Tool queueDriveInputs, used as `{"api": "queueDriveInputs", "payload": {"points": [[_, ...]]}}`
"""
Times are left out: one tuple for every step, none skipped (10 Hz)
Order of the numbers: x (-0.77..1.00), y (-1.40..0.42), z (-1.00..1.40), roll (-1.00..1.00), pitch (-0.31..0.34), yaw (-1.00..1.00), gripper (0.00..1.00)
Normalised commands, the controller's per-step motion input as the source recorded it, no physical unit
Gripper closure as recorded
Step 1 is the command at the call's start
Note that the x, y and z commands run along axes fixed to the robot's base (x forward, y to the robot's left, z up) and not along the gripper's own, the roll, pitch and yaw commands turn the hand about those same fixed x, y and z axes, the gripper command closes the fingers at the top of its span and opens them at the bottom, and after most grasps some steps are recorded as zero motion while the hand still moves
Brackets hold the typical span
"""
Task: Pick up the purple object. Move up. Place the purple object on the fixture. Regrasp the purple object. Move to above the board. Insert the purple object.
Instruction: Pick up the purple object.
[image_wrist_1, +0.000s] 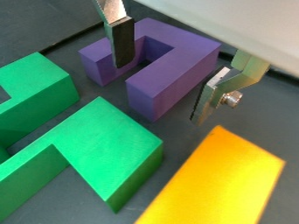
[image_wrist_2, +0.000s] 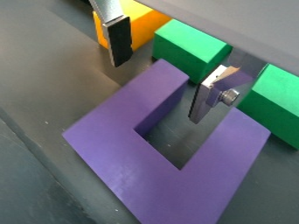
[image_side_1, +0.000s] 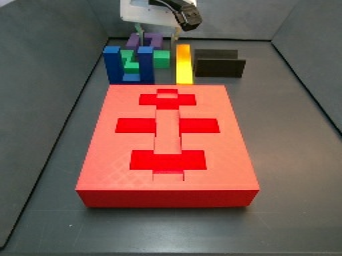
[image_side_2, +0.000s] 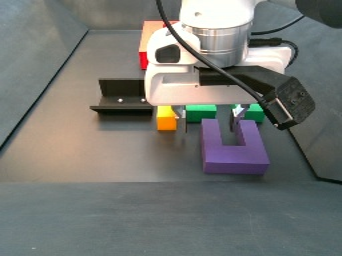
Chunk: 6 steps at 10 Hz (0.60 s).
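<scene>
Purple object (image_wrist_2: 176, 149) fills the close wrist view, lying flat on the dark bench (image_side_2: 80, 150) beside the green block (image_wrist_2: 222, 66), its slot open upward. Directly above it the pincer (image_wrist_2: 163, 74) hangs spread and holds nothing: one finger (image_wrist_2: 216, 94) reaches into the slot, its mate (image_wrist_2: 117, 42) stands outside a prong, so closing should pinch that prong across its width. A side view alone shows the fixture (image_side_2: 120, 98) well apart, and the board (image_side_1: 167, 140) beyond.
</scene>
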Motion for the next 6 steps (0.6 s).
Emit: {"api": "queueDriveInputs", "payload": {"points": [[-0.08, -0.03, -0.22, -0.01, -0.044, 0.00, 0.00], [0.00, -0.02, -0.20, 0.00, -0.033, 0.00, 0.00], [0.00, -0.03, -0.15, -0.01, -0.033, 0.00, 0.00], [0.00, 0.00, -0.13, -0.02, -0.023, 0.00, 0.00], [0.00, 0.00, -0.01, -0.02, 0.000, 0.00, 0.00], [0.00, 0.00, 0.00, 0.00, 0.000, 0.00, 0.00]]}}
